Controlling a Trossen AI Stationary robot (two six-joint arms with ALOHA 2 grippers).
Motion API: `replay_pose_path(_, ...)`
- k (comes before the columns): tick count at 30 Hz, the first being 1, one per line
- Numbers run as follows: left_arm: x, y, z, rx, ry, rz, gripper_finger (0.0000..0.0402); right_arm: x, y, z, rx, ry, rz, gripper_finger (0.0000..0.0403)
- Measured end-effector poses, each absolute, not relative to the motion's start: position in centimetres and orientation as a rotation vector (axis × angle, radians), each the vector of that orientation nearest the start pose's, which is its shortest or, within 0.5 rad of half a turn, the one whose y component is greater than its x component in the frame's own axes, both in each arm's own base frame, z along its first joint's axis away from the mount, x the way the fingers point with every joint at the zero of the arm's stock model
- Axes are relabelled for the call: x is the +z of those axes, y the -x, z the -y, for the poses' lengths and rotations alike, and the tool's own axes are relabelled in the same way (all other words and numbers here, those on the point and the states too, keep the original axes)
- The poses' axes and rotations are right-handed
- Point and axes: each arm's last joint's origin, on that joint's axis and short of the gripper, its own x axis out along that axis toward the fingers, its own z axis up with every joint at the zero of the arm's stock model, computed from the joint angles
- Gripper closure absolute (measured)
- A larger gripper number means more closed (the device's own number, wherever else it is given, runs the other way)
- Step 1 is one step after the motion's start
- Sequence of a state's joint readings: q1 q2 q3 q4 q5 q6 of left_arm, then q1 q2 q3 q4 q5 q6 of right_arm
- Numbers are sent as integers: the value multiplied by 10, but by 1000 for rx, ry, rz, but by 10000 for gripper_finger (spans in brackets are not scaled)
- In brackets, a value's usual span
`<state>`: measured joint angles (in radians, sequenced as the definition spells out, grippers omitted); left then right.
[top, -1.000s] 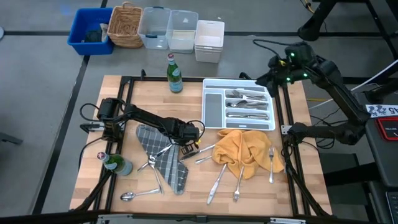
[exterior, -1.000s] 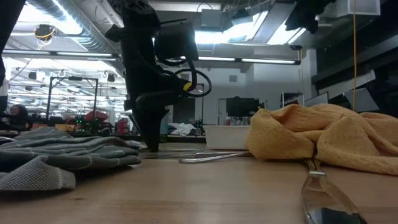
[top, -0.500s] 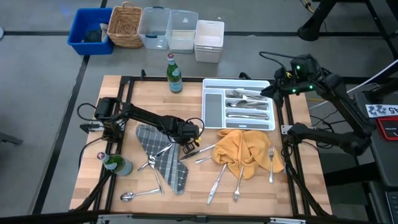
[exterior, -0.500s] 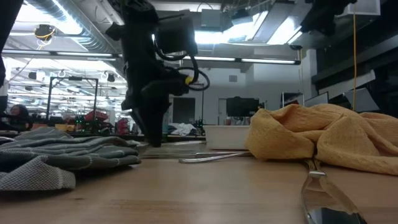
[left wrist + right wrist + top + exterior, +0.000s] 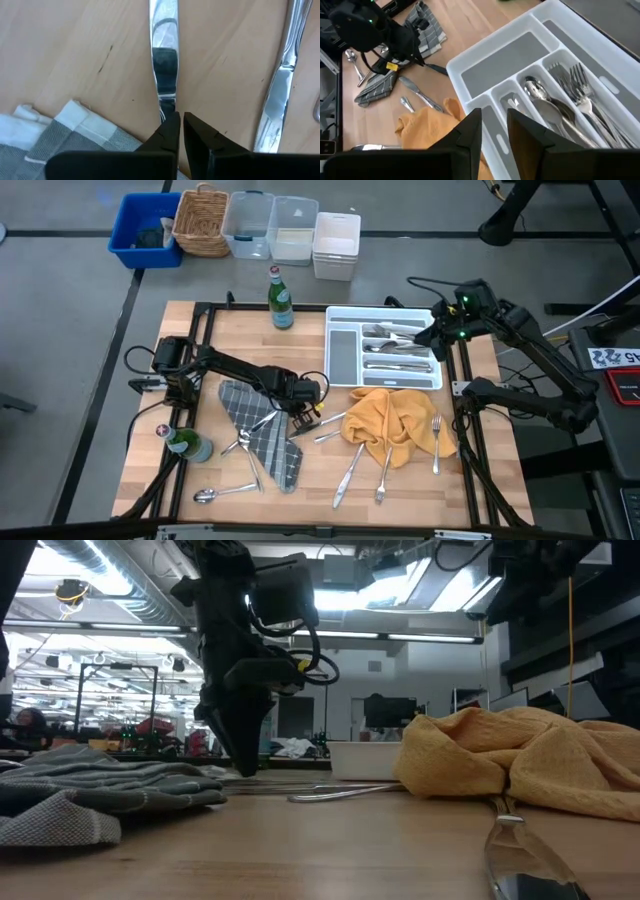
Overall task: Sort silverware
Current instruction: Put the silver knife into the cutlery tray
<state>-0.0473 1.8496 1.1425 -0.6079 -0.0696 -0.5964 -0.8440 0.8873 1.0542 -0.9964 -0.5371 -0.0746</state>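
No readable text, labels, brands or numbers anywhere. Green bottle (image 5: 282,299) has a label but the print is too small to read. Same for the second bottle (image 5: 187,443).

Left gripper (image 5: 179,120) low, jaws nearly closed

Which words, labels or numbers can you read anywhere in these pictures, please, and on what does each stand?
No text reads clearly.
White tag right of the table: dark characters, too blurred.
Green bottle label: too small.
Yellow tag near the left gripper: too small.
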Motion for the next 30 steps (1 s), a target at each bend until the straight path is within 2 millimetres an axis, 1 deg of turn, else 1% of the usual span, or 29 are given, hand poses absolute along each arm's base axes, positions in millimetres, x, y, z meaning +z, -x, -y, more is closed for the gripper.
replay_pose_path(3, 150, -342, 14, 385, 402, -1266, 369, 338, -111, 102, -237, -456, -628, 307)
replay_pose_path(10, 151, -343, 13, 376, 385, -1257, 298, 338, -119, 105, -77, -408, -474, 307)
replay_pose_path(13, 152, -346, 13, 374, 385, -1225, 282, 335, -122, 107, -64, -406, -430, 307)
replay_pose_path(17, 152, -347, 10, 396, 333, -1206, 277, 330, -124, 109, -66, -414, -422, 307)
replay_pose_path(21, 151, -345, 8, 410, 331, -1226, 277, 327, -124, 109, -65, -426, -431, 307)
replay_pose_path(26, 151, -344, 9, 410, 327, -1236, 276, 327, -124, 109, -65, -425, -429, 307)
replay_pose_path(30, 146, -345, 13, 407, 323, -1245, 276, 327, -124, 109, -65, -425, -429, 307)
